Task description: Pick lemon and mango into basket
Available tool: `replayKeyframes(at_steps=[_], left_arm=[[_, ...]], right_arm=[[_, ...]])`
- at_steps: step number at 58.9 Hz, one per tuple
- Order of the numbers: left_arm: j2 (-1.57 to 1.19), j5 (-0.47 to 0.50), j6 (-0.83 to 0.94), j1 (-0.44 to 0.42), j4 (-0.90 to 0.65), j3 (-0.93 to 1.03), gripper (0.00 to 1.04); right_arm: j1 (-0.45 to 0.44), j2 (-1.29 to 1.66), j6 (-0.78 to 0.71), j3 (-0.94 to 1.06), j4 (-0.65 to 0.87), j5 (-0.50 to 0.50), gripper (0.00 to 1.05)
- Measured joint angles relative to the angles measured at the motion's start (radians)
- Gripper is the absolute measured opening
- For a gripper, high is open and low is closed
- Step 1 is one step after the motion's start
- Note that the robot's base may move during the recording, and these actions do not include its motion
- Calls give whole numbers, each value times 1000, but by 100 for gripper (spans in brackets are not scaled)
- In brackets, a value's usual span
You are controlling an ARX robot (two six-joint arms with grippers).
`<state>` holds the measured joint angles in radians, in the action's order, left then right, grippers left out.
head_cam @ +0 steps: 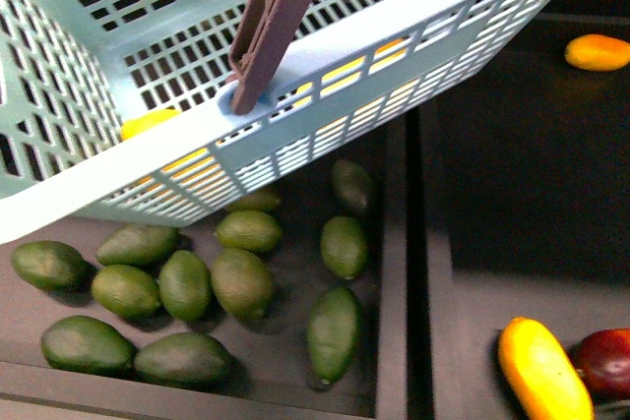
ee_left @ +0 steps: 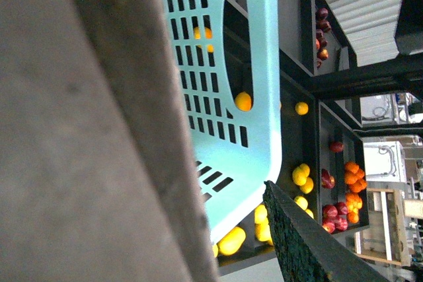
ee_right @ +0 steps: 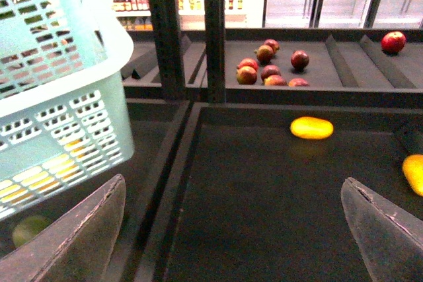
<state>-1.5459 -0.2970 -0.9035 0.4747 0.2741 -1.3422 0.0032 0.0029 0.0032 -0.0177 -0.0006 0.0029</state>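
In the front view the turquoise basket (head_cam: 325, 76) fills the upper left, tilted, a brown pincer finger clamping the near rim; a bit of yellow fruit (head_cam: 148, 122) shows inside through the slots, too hidden to name. Below it a dark bin (head_cam: 389, 272) holds a cluster of green avocados (head_cam: 241, 282). In the next bin to the right, one mango (head_cam: 597, 51) lies near the far right edge, and another yellow mango (head_cam: 541, 371) touches a red-maroon mango (head_cam: 605, 361) at the near right corner. Only the left pincer shows here. In the left wrist view the basket's end wall (ee_left: 258, 97) stands close, with yellow, orange and red fruit in bins beyond; a blurred grey surface covers much of the frame, and I cannot tell the left pincer's state from this view alone. In the right wrist view the right pincer (ee_right: 231, 229) is spread wide and empty over the dark bin floor, the mango (ee_right: 312, 127) lying well beyond it and the basket (ee_right: 59, 97) off to one side.
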Motion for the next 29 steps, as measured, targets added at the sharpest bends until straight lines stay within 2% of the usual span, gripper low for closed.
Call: replayKeyframes(at_steps=[29], left_arm=[[2,-6,3,-5,0,0,28]], right_arm=[[0,2,0,0,-1,-2,96]])
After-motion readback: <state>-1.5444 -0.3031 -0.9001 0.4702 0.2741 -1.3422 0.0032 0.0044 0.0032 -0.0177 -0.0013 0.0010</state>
